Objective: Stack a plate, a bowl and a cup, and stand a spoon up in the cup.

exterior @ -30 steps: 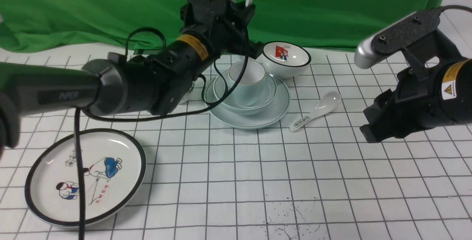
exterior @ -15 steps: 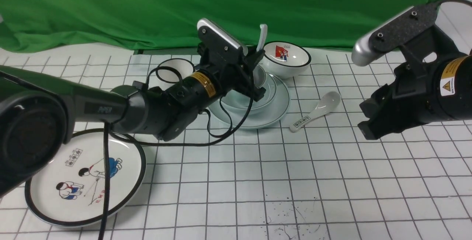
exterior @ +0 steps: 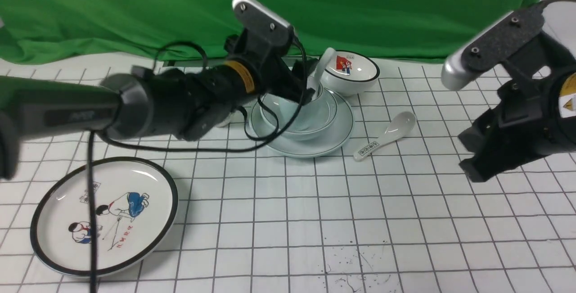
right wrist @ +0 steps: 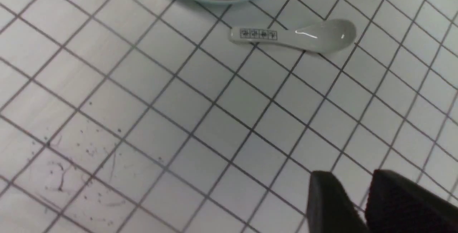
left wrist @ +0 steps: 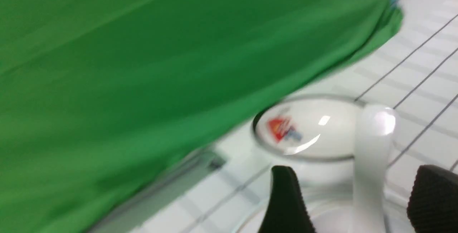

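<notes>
The pale blue-green plate carries the bowl, with the cup in the bowl, largely hidden behind my left gripper. The plain white spoon stands in the cup, handle up and leaning toward the back. In the left wrist view that handle rises between the two fingers of my left gripper, which is open, with a gap on each side. My right gripper hovers above bare table at the right, its fingers a small gap apart and nothing between them.
A white spoon with a printed label lies right of the stack. A black-rimmed bowl with a red picture stands just behind the stack. A black-rimmed cartoon plate lies front left. Green cloth hangs at the back.
My left gripper brought the spoon down into the cup, then opened and let it go. My right arm drifted a little to the right and its fingers narrowed.
</notes>
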